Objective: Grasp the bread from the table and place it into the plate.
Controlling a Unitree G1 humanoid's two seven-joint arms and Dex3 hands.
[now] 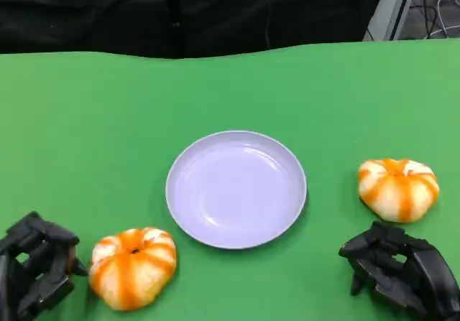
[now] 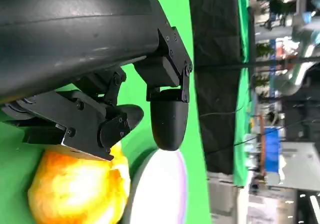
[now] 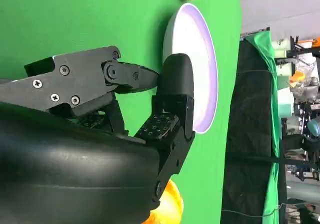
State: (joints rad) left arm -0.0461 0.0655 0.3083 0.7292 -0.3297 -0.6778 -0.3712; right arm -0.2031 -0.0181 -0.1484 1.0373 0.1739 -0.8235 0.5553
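Two round orange-and-white striped breads lie on the green table. One bread [image 1: 133, 266] lies front left of the empty lilac plate [image 1: 236, 189], the other bread [image 1: 397, 188] to its right. My left hand [image 1: 32, 271] hovers just left of the near bread, fingers apart, holding nothing. In the left wrist view its fingers [image 2: 167, 119] hang over that bread [image 2: 75, 189] beside the plate [image 2: 160, 194]. My right hand [image 1: 402, 271] sits in front of the right bread, empty, with its fingers loosely bent. In the right wrist view, that hand [image 3: 125, 114] points toward the plate [image 3: 192, 58].
The green table [image 1: 86, 134] ends at a black curtain [image 1: 180, 12] along the far side. A metal frame [image 1: 392, 5] stands at the back right. Bare cloth surrounds the plate on all sides.
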